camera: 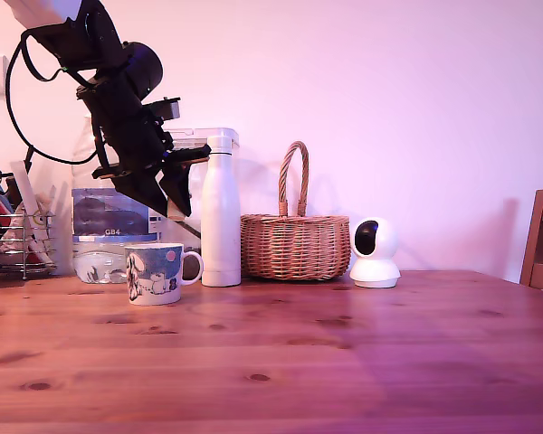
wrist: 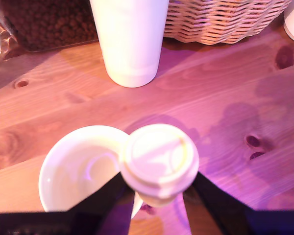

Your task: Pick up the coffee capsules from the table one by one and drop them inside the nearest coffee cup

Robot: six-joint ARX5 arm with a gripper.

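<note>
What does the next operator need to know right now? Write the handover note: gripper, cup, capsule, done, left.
Gripper: shut on a coffee capsule, raised above the table.
Coffee cup: upright at the exterior view's left, beside the white bottle. The wrist view shows its inside empty and the capsule over its rim, off centre.
Done: capsule picked up and carried to the cup.
Left: centre it over the opening and release. No other capsules show on the table.

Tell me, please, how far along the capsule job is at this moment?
Done: capsule picked up and carried to the cup; the cup shows no capsule inside, though part is hidden. In hand: the end effector grips one capsule over the cup's rim. Left: dropping it; no other capsules show on the table.
</note>
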